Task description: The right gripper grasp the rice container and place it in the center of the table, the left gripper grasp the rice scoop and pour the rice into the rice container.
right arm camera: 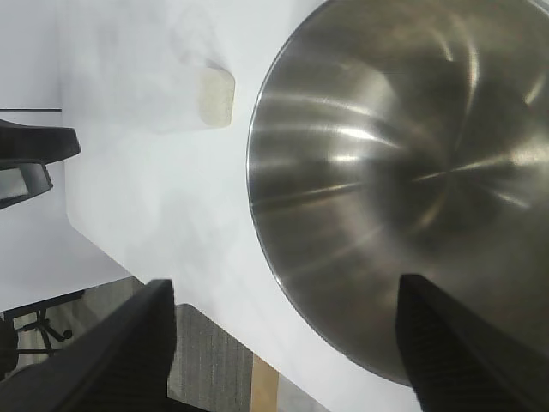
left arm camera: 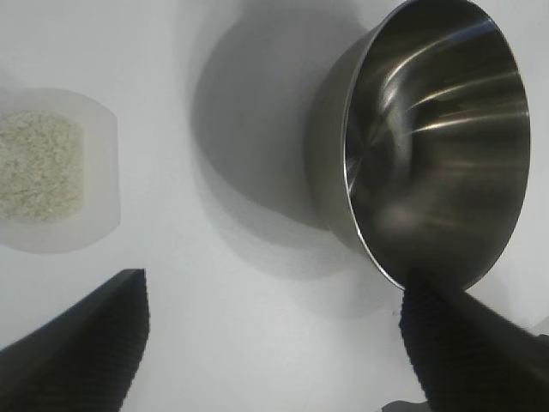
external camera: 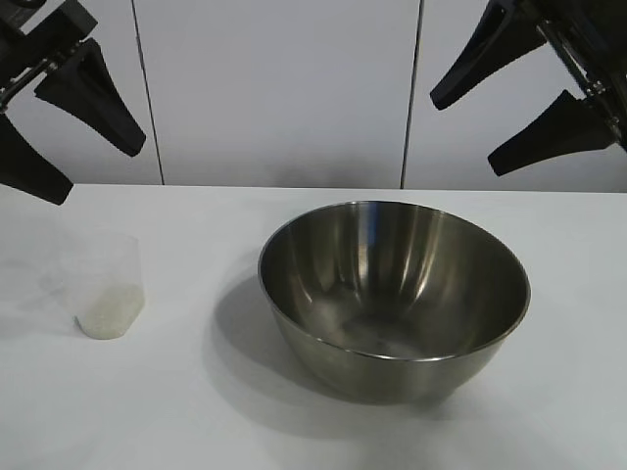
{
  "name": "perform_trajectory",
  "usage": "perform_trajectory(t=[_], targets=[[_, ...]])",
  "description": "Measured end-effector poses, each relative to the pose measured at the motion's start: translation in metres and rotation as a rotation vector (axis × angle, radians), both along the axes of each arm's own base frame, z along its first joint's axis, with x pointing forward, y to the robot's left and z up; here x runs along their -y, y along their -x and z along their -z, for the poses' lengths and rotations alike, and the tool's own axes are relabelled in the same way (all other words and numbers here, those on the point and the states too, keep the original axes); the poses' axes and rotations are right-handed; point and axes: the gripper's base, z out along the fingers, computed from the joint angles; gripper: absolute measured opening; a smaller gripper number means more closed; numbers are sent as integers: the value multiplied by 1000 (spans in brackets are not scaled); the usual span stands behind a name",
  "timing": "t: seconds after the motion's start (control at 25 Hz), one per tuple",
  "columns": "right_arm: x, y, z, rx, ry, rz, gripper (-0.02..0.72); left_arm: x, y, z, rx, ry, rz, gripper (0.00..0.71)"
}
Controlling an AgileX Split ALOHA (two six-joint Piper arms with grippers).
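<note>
1. Rice container – the big shiny steel bowl – stands upright nearest the exterior camera, on the white worktop, a little right of the middle. Its hollow shows only reflections and a faint dull patch at the bottom; its shadow falls on the worktop toward the left.

2. Rice scoop, the small clear plastic cup, stands upright at the near left of the worktop, well apart from the bowl. A low layer of rice lies in its bottom; the left wrist view shows the grains from above, inside the rounded-square rim.

3. Farther back and higher, the left gripper hangs in the air at the upper left, above and behind the scoop. Its jaws stand wide apart, with nothing between them and touching nothing. In its own wrist view the two ribbed fingers frame bare worktop, with the scoop to one side and the bowl to the other.

4. The right gripper hangs at the upper right, above and behind the bowl – jaws likewise spread, holding nothing. Its wrist view looks down between its fingers into the bowl, clear of the rim.

5. Behind both arms runs a pale panelled wall.
</note>
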Motion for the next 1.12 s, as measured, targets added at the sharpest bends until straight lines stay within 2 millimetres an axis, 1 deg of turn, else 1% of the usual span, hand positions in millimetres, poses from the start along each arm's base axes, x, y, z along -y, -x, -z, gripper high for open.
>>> perform_trajectory(t=[0.28,0.36,0.48,0.6,0.72,0.92,1.04,1.12], targets=[[0,0,0,1,0,0,495,0,0,0,0,0,0,582],[1,-2,-4,19,23,-11,495,0,0,0,0,0,0,582],[11,-5,-12,47,146,-50,495,0,0,0,0,0,0,582],[26,-4,-9,18,343,-61,495,0,0,0,2,0,-2,582],[38,-6,1,-6,468,-53,495,0,0,0,3,0,-3,582],[41,-24,23,-3,491,-23,495,0,0,0,3,0,-3,582],[38,-36,49,-51,458,-17,495,0,0,0,3,1,-3,582],[35,-42,70,-101,422,-29,495,0,0,0,3,1,-3,582]])
